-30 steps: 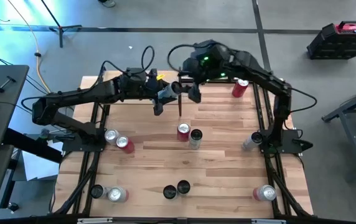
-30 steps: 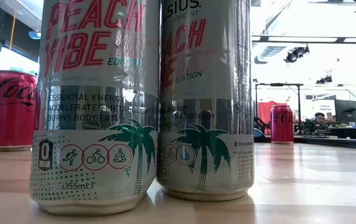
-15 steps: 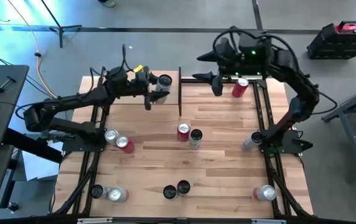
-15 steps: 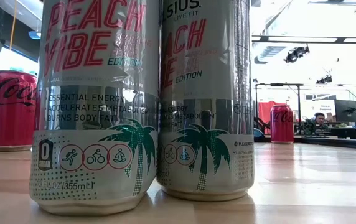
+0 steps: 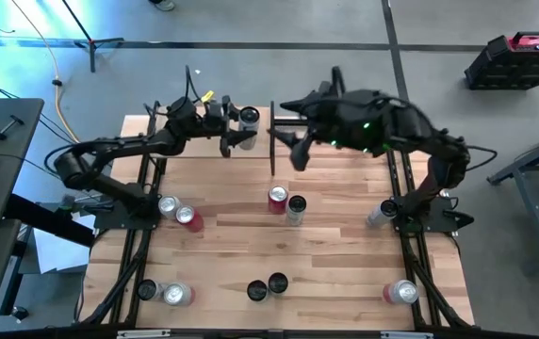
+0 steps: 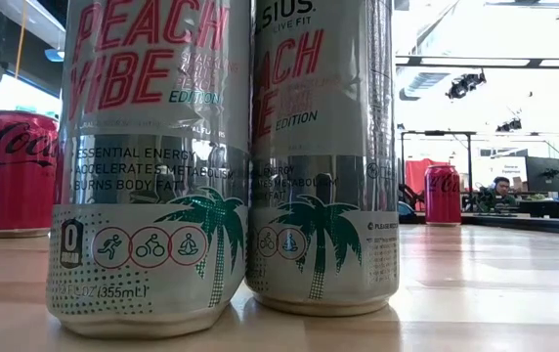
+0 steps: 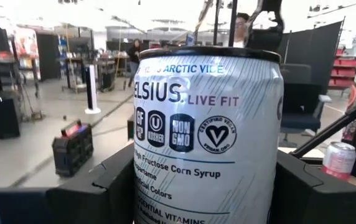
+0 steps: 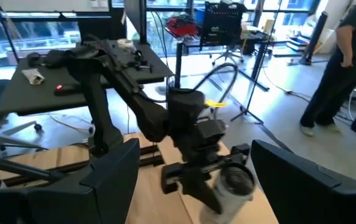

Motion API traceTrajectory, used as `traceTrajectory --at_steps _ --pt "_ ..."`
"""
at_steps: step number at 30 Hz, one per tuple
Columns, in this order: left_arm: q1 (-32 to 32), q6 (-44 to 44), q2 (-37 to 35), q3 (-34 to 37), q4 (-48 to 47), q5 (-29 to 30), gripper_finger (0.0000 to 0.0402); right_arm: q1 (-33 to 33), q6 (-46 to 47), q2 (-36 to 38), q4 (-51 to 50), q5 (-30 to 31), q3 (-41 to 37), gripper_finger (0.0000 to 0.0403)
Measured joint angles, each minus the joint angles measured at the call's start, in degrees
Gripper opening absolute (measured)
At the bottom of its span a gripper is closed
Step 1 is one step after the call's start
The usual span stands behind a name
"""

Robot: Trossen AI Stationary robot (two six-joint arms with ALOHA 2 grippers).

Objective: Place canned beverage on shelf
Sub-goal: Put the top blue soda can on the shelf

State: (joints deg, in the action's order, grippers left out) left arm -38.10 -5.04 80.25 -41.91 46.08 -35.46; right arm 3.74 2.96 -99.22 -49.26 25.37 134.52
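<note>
**Silver can held aloft at the table's far edge**

The left gripper [image 5: 235, 138] pinches a silver Celsius can [image 7: 208, 134] between its dark fingers [image 7: 100, 193]; the can sits upright, filling the gap from one finger to the other. Only the left wrist view reads its label: "Arctic Vibe", "Live Fit", and a row of round black badges under a dark rim. From the high view the same can [image 5: 248, 118] shows a dark round top and a silver side between the fingers, beside a thin black post [image 5: 271, 139] of the shelf. The right gripper [image 5: 290, 149] hangs just across that post, its fingers [image 8: 112, 168] spread wide around nothing. The right wrist view faces the left arm and shows the can [image 8: 235, 182] gripped at that arm's tip. The low view shows neither gripper; two tall "Peach Vibe" cans [image 6: 152, 166] fill it, with a red cola can [image 6: 18, 173] behind them on the table [image 6: 475, 284]. A person [image 8: 337, 68] stands beyond the table.
</note>
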Motion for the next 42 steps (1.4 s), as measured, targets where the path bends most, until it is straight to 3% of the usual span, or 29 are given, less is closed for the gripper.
traceTrajectory --at_steps 7,12,20,42 --pt "-0.58 0.20 2.91 0.00 3.88 -3.20 0.0239 2.65 4.74 -3.16 0.80 4.79 -0.02 0.0293" --pt "-0.66 2.98 4.06 -0.07 4.88 -2.11 0.0239 3.46 7.02 -3.70 0.79 6.51 -0.02 0.0293" --pt "-0.86 -1.10 9.00 -0.07 11.78 -1.67 0.0239 3.42 7.74 -3.70 1.82 6.64 -0.02 0.0293" --pt "0.32 -3.30 11.55 -0.15 11.10 0.93 0.0255 3.42 8.61 -3.70 -0.16 6.12 -0.02 0.0293"
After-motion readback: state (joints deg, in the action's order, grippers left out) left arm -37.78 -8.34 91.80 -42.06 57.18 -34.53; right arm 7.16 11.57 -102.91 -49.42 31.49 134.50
